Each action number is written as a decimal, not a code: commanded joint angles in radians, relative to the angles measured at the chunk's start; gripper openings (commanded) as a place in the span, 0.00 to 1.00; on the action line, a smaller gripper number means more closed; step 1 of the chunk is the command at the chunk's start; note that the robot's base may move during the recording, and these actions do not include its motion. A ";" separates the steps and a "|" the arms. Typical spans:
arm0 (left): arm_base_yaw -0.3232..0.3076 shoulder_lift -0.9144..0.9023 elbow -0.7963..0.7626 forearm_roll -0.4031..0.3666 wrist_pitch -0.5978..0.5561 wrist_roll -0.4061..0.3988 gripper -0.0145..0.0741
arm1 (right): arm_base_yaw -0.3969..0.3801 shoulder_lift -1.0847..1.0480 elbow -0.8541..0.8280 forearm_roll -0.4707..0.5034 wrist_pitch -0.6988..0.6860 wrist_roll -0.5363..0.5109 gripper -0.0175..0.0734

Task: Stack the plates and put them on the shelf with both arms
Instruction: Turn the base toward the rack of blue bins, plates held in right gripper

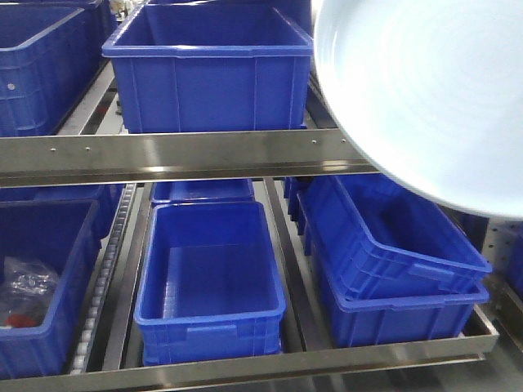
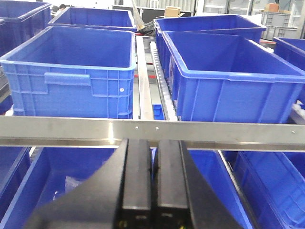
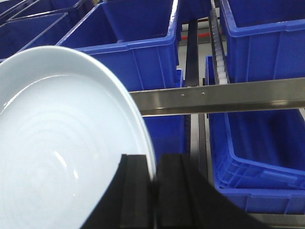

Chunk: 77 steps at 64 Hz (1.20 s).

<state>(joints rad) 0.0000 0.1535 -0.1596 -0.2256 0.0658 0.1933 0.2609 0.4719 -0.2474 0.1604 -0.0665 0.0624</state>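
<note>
My right gripper [image 3: 153,164] is shut on the rim of a large glossy white plate [image 3: 62,143], held on edge in the air. The same plate [image 1: 425,90] fills the upper right of the front view, in front of the shelf [image 1: 188,155]. I cannot tell whether it is one plate or two together. My left gripper [image 2: 153,148] is shut and empty, its black fingers [image 2: 138,171] pointing at the shelf's steel front rail [image 2: 143,131]. The rail also crosses the right wrist view [image 3: 224,98].
Blue plastic crates fill the shelf tiers: one on the upper tier [image 1: 208,69], an open one on the lower tier [image 1: 208,278], stacked ones at lower right [image 1: 392,261]. A crate at lower left [image 1: 37,278] holds a plastic bag. Roller tracks [image 2: 159,76] run between crates.
</note>
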 commanded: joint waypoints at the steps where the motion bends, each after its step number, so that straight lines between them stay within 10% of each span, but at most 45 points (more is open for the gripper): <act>1: 0.000 0.012 -0.032 -0.008 -0.080 -0.004 0.25 | 0.000 0.003 -0.032 0.005 -0.102 0.000 0.25; 77: 0.000 0.012 -0.032 -0.008 -0.080 -0.004 0.25 | 0.000 0.003 -0.032 0.005 -0.102 0.000 0.25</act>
<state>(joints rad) 0.0000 0.1535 -0.1596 -0.2259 0.0658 0.1933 0.2609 0.4719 -0.2474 0.1604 -0.0665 0.0624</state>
